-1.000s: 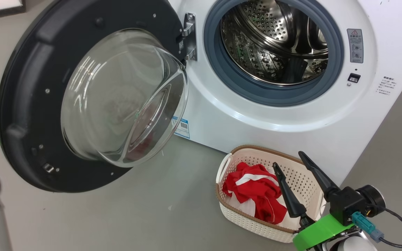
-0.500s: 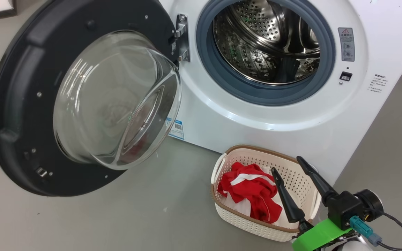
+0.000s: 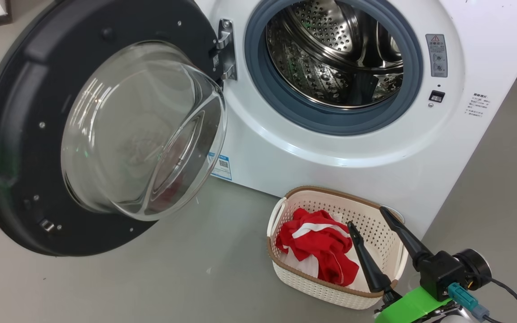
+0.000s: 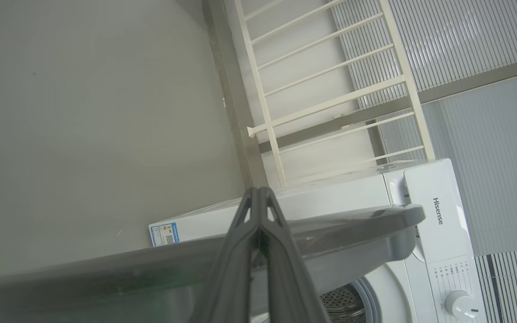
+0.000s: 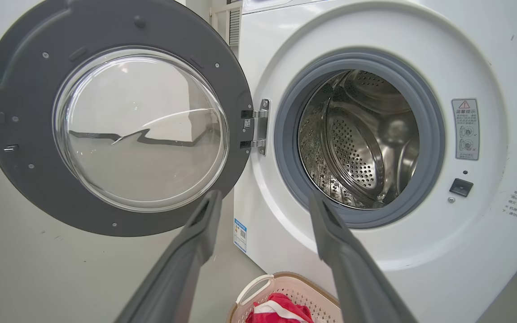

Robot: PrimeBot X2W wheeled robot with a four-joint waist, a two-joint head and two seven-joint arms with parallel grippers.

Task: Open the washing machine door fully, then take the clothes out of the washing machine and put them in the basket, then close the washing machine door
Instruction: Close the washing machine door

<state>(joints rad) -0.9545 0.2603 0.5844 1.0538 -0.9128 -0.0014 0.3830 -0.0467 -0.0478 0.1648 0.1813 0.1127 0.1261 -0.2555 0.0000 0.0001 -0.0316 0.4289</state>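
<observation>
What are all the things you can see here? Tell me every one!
washing machine: one, white, standing on the floor
drum: one, shiny steel, inside the machine, no clothes visible
washing machine door: one, black with clear glass bowl, open on the left
basket: one, cream with brown rim, on the floor before the machine
clothes: one heap, red and white, in the basket
label: one, blue, low on the machine's front
rack: one, white, beyond the machine
right tool: one, dark, open, at the basket's right side
left tool: one, grey, shut, near the door's edge
</observation>
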